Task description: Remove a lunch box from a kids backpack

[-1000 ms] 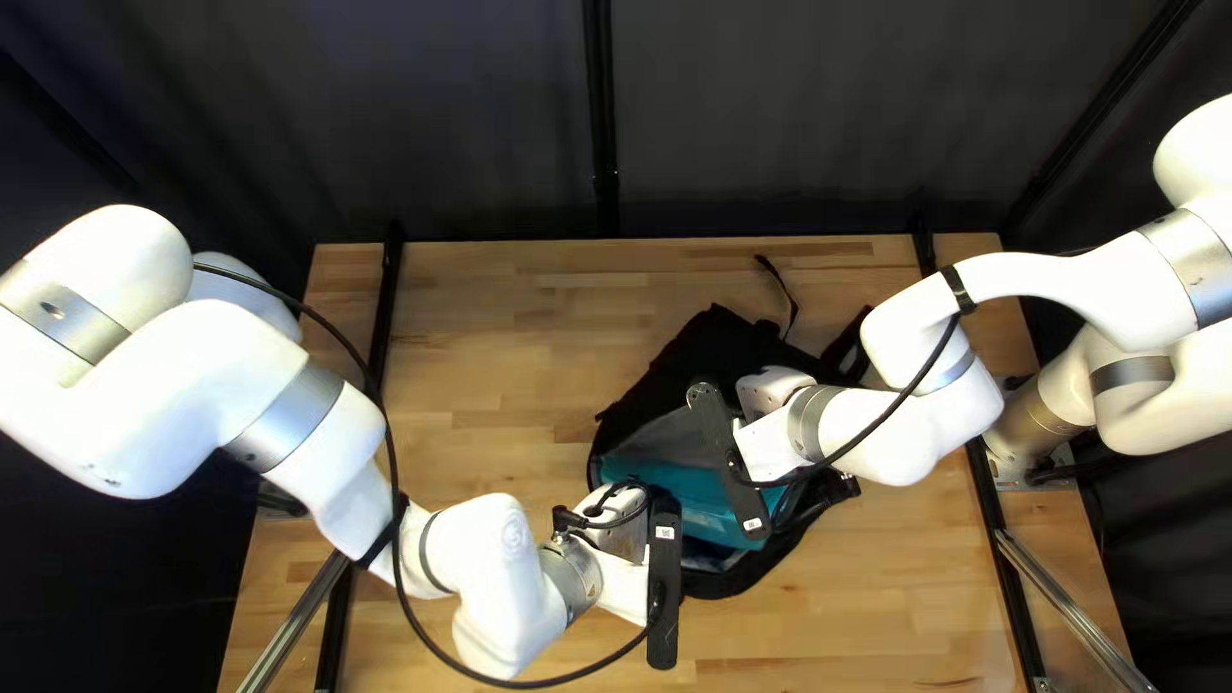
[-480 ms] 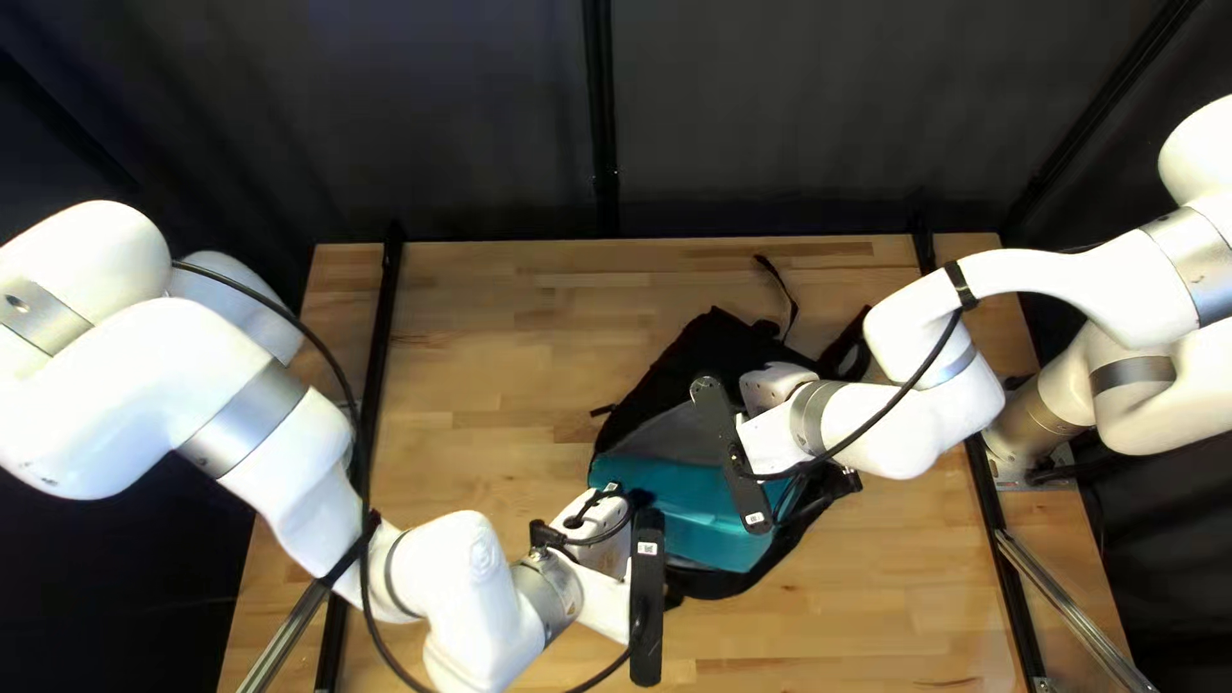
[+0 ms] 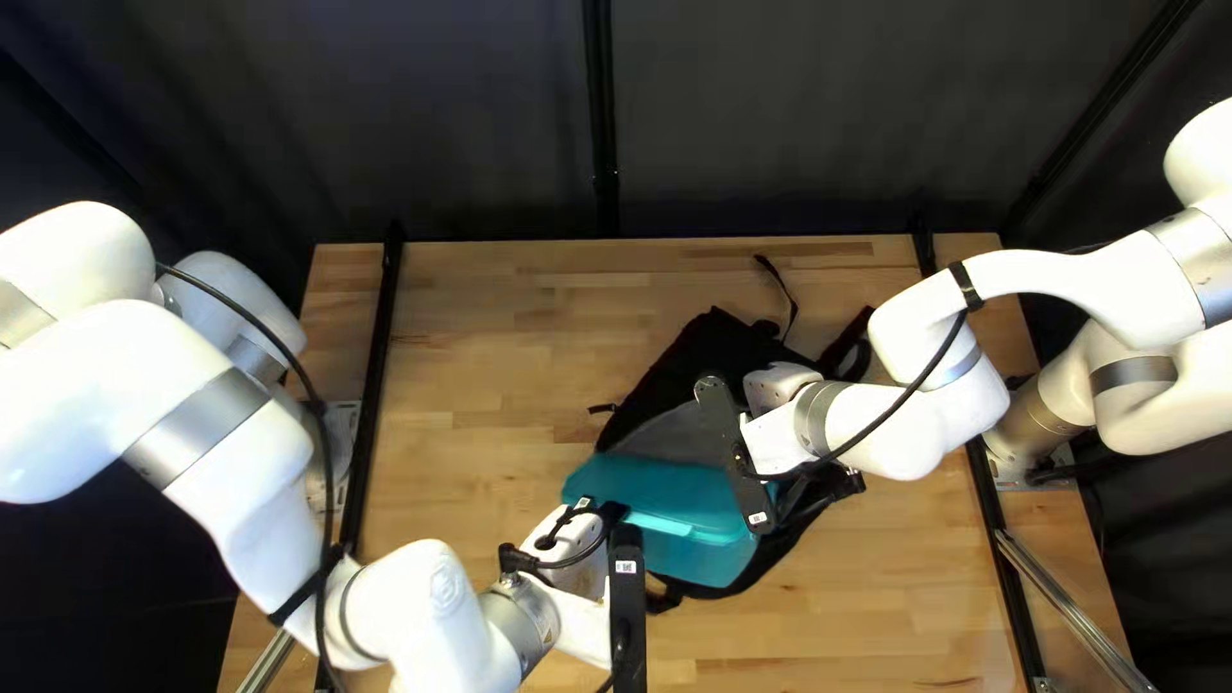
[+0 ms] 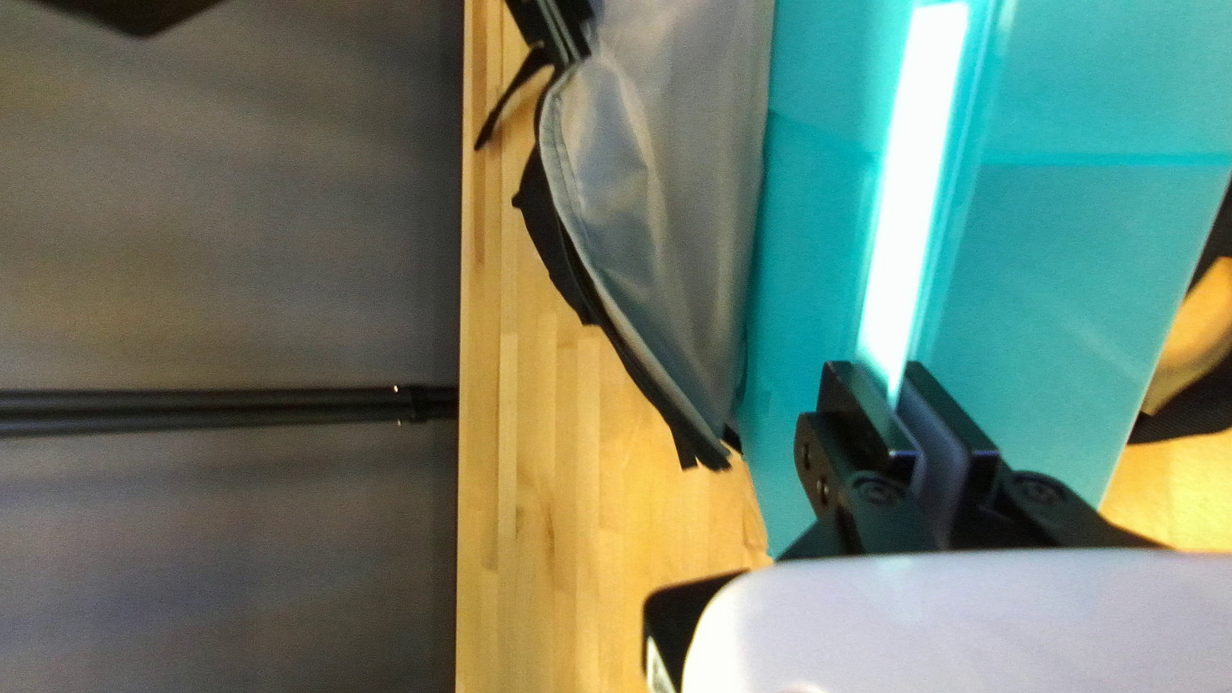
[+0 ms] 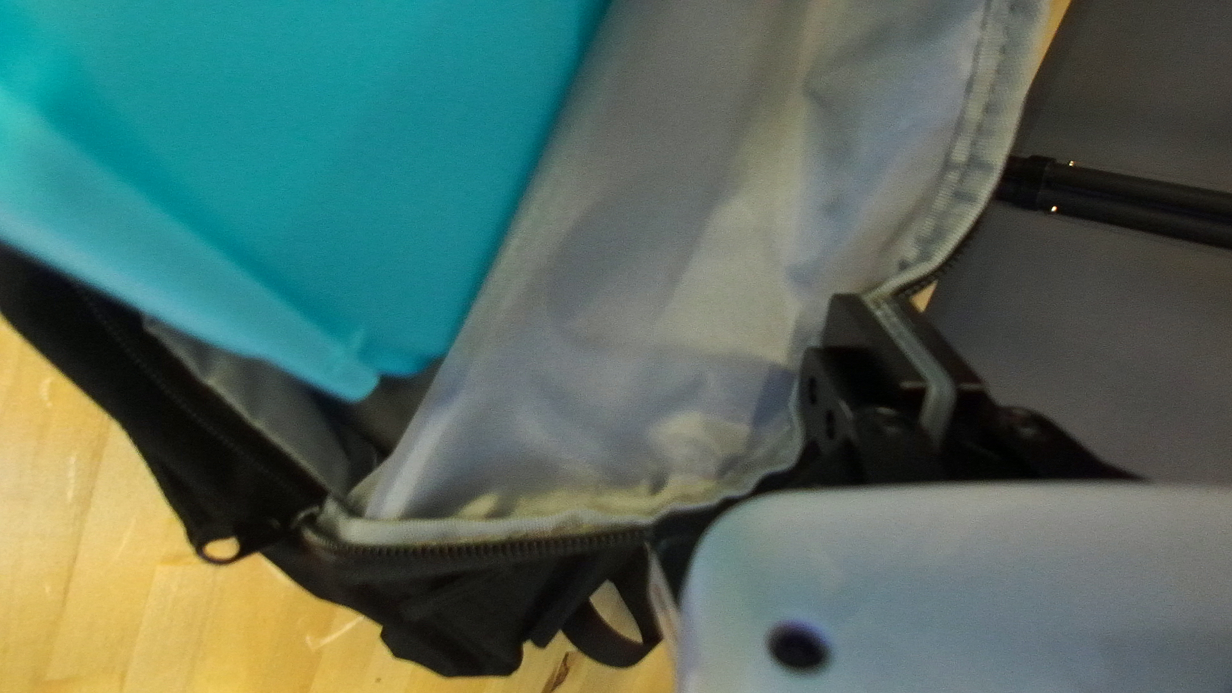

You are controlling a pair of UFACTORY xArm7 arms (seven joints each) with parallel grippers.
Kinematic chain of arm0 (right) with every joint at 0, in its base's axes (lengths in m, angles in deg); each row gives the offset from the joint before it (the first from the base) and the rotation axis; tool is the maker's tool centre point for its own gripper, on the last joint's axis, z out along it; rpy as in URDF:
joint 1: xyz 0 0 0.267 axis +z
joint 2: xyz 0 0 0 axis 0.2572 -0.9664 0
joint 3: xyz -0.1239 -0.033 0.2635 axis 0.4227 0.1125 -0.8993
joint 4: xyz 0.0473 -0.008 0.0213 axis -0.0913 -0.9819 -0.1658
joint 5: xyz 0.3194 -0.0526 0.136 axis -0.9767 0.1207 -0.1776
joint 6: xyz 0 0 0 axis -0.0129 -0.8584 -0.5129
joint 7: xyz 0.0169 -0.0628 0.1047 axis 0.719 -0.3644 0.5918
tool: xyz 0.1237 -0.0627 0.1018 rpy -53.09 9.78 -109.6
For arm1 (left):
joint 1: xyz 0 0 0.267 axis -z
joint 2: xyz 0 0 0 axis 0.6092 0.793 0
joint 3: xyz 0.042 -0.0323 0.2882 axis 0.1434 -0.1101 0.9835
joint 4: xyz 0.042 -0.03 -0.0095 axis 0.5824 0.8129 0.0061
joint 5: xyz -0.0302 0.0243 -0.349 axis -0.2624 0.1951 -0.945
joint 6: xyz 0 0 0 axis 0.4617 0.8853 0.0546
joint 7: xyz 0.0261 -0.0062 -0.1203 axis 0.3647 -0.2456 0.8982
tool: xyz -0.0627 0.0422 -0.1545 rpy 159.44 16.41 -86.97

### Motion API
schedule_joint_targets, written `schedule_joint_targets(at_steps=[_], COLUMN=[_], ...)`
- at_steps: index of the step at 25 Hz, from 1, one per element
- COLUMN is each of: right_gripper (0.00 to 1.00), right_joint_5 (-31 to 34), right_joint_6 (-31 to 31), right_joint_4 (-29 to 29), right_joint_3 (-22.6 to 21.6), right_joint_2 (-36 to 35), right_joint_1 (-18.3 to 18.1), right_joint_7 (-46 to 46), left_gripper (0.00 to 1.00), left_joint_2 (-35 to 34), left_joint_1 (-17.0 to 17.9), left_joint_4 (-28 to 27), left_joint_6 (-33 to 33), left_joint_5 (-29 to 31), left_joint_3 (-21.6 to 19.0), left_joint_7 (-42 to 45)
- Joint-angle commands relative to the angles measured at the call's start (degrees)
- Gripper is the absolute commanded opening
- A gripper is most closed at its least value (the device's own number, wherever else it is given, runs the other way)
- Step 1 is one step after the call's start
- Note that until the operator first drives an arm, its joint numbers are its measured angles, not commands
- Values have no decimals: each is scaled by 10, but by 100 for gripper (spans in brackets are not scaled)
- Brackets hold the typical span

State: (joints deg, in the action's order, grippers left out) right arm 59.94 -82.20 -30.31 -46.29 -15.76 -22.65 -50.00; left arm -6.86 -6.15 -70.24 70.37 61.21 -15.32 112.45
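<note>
- A black cloth backpack [image 3: 670,383] has pale grey fabric lining [image 5: 642,270]
- A rectangular lunch box [image 3: 661,485] of teal plastic juts from the backpack
- A flat tan wooden table [image 3: 488,385], brown-streaked, lies under the backpack
- Dark grey cloth curtain [image 3: 488,128] hangs beyond the backpack

We are in what looks like a robotics lab: two white robot arms, a left arm [image 3: 205,424] and a right arm [image 3: 1078,276], stand at opposite edges of a wooden table [image 3: 488,385]. We see black rails [image 3: 372,385], a silver metal bar [image 3: 1078,616], a strapped-on cable [image 3: 325,449] and a dark curtain [image 3: 449,128] behind.
</note>
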Motion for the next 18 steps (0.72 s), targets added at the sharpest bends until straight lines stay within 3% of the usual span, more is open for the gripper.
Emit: schedule_joint_targets(at_steps=[1,18], right_gripper=[0,0], right_joint_5=[-2,-22], right_joint_6=[-2,-13], right_joint_4=[-1,-28], right_joint_3=[-1,0], right_joint_2=[2,37], right_joint_1=[1,7], right_joint_7=[1,6], left_gripper=[0,0], left_joint_2=[-6,5], left_joint_1=[12,49], left_joint_4=[-28,-102], left_joint_6=[48,212], left_joint_5=[-28,-73], left_joint_3=[-12,-43], left_joint_7=[-12,-10])
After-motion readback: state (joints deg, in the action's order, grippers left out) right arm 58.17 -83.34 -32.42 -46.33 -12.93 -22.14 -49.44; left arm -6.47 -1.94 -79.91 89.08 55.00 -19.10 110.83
